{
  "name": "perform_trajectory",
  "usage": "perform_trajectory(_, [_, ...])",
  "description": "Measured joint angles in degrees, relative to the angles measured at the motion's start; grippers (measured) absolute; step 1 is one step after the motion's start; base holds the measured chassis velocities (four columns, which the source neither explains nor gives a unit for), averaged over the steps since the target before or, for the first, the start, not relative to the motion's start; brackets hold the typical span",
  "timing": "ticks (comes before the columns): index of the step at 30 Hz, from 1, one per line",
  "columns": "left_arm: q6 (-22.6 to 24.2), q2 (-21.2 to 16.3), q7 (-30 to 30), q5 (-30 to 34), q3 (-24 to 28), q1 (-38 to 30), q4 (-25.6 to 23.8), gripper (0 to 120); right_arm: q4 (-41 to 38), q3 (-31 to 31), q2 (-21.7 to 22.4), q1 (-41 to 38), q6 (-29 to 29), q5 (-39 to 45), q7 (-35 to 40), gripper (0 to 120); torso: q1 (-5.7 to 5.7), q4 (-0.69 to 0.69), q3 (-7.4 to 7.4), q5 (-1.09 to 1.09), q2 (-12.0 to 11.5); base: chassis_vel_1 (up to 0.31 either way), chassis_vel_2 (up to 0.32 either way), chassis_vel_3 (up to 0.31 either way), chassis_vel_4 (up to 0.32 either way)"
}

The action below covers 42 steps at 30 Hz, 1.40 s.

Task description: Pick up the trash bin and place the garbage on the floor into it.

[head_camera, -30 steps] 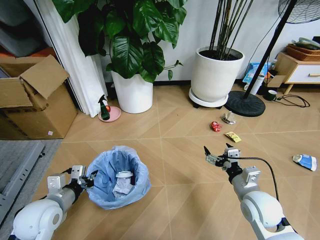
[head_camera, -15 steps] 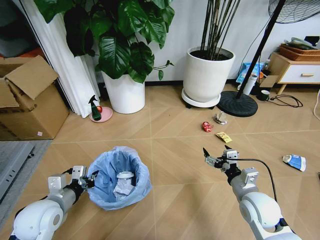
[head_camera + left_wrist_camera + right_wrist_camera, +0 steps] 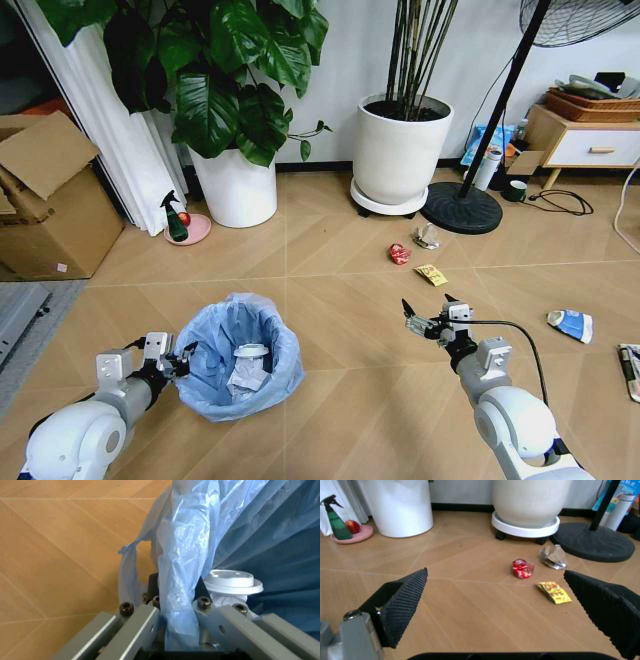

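- Head view: left gripper [image 3: 178,360] is clamped on the rim of the small round trash bin lined with a crinkled light-blue plastic bag [image 3: 240,352], low on the robot's left. A white disc lid [image 3: 250,351] and crumpled white tissue lie inside it. Right gripper [image 3: 424,316] hangs over bare wood floor [image 3: 330,270], jaws wide apart, holding nothing. Beyond it: crumpled red wrapper [image 3: 400,254], yellow wrapper [image 3: 431,275], crumpled silver-grey scrap [image 3: 427,237]. Blue-and-white packet [image 3: 571,323] lies well off to the right. Green spray bottle [image 3: 176,219] stands on a pink dish by the big white plant pot [image 3: 237,187].
- Left wrist view: both fingers [image 3: 137,624] pinch the blue bag and dark rim between them; the lid sits just inside.
- Right wrist view: black ridged pads [image 3: 402,602] spread wide, empty; red wrapper, yellow wrapper and silver scrap lie on the floor between them, near the second white pot's [image 3: 530,498] wheeled base.
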<state>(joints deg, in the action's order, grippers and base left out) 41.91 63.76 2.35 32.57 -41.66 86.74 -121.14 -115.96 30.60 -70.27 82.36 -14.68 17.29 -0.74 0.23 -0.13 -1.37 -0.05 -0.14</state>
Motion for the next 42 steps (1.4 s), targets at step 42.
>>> perform_trajectory(42, [-0.2,0.5,0.5,-0.5,0.2,-0.1,0.4,0,1.2,-0.3,-1.3,0.6,0.7,-2.3,0.4,100,0.0,0.0,0.0,0.01,0.0,-0.152,-0.149,0.151,0.151])
